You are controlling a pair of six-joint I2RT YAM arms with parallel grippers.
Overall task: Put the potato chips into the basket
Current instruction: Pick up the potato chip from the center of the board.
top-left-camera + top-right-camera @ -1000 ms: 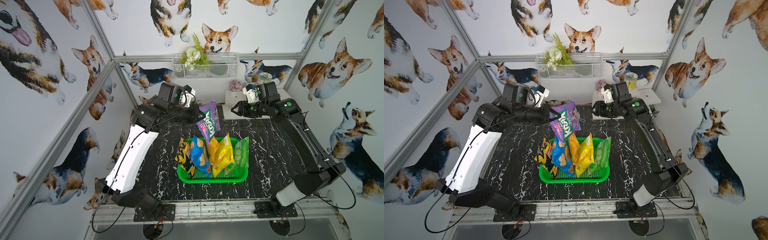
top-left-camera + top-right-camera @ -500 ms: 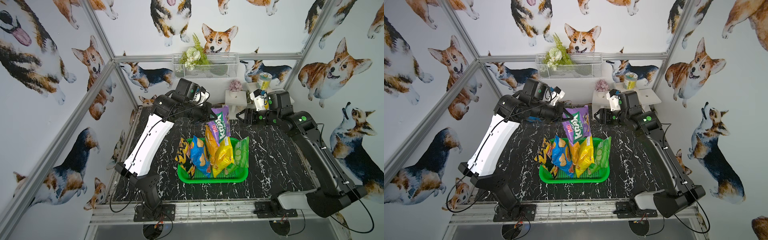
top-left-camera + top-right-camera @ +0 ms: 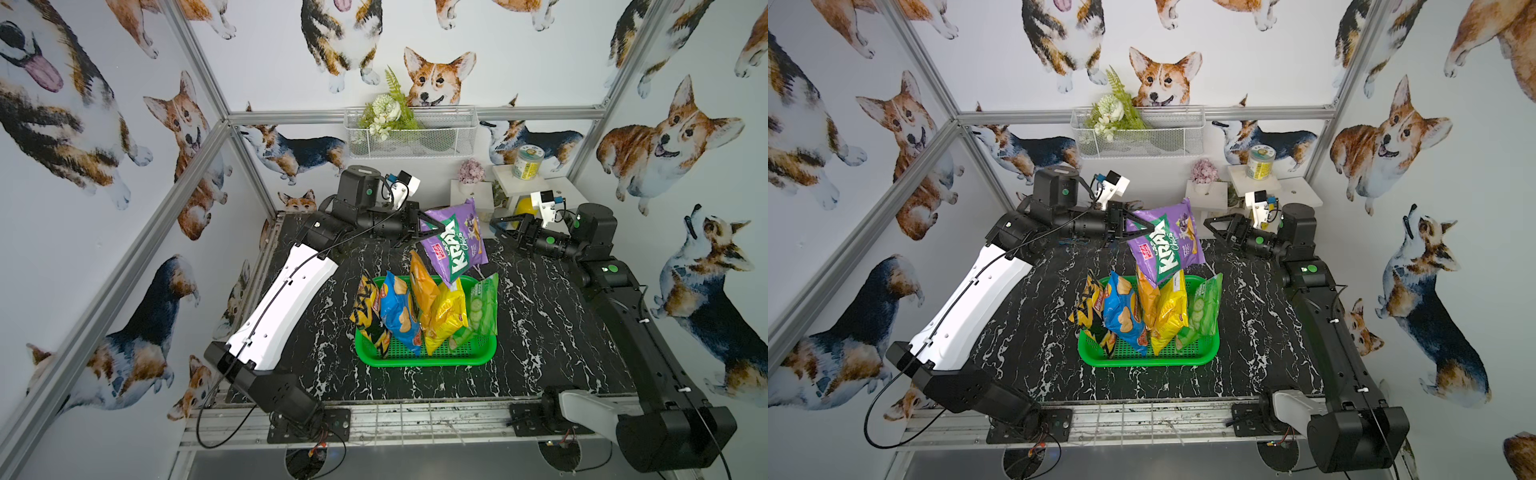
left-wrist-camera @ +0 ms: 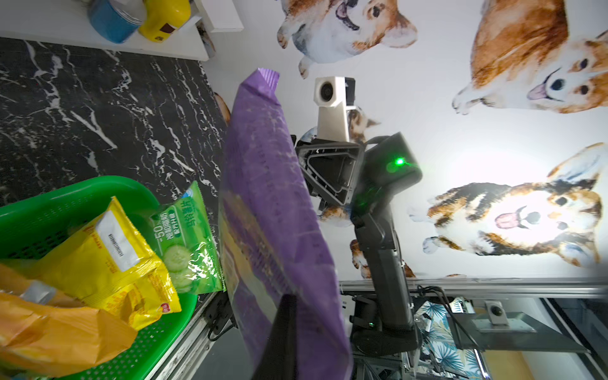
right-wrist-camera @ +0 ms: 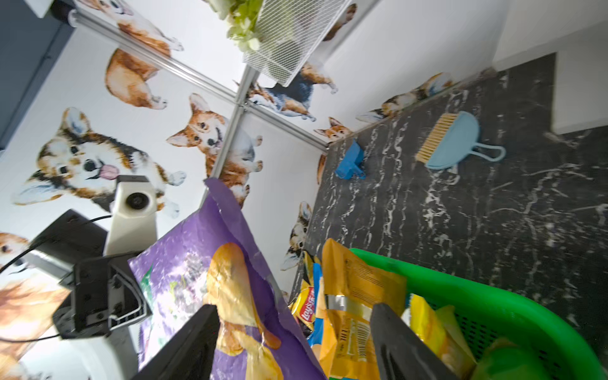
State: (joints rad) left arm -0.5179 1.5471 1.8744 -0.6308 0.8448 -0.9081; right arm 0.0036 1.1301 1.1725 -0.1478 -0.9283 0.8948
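Note:
The purple Krax bag (image 3: 455,245) (image 3: 1165,245) hangs in the air over the far side of the green basket (image 3: 428,360) (image 3: 1142,360). My left gripper (image 3: 428,226) (image 3: 1136,228) (image 4: 292,304) is shut on the bag's left edge. Standing in the basket are the black-and-yellow bag (image 3: 368,309), blue bag (image 3: 399,311), orange bag (image 3: 422,286), yellow Lay's bag (image 3: 449,311) and green Lay's bag (image 3: 484,307). My right gripper (image 3: 500,230) (image 3: 1210,226) (image 5: 296,317) is open just right of the purple bag (image 5: 197,263), holding nothing.
A white wire basket (image 3: 432,133) with flowers hangs on the back wall. White shelves at the back right carry a can (image 3: 528,162); blue (image 4: 115,16) and yellow (image 4: 164,16) cans stand below. A blue dustpan with brush (image 5: 454,141) lies at the back left.
My left arm has carried the purple bag to the right, over the basket. My right gripper has pulled back to the right and its jaws have opened wider.

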